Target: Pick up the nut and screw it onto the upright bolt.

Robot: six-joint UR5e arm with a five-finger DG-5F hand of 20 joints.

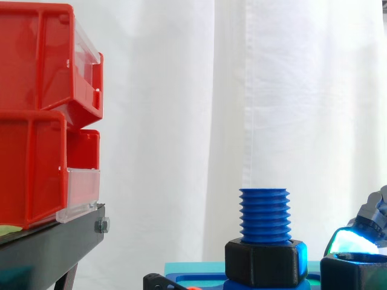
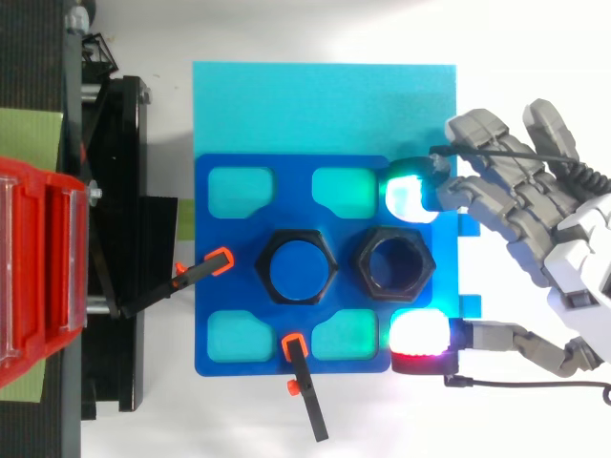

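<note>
White curtain backs a pale surface, where a blue plastic plate with cut-outs carries an upright blue threaded bolt with a black hexagonal collar at its foot. Just beside the bolt, a loose black hexagonal nut lies flat on the plate. A grey robot hand is spread wide, its green-glowing pad and red-glowing pad flanking the nut without clasping it.

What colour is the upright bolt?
The bolt is blue, clearest in the side view.
</note>
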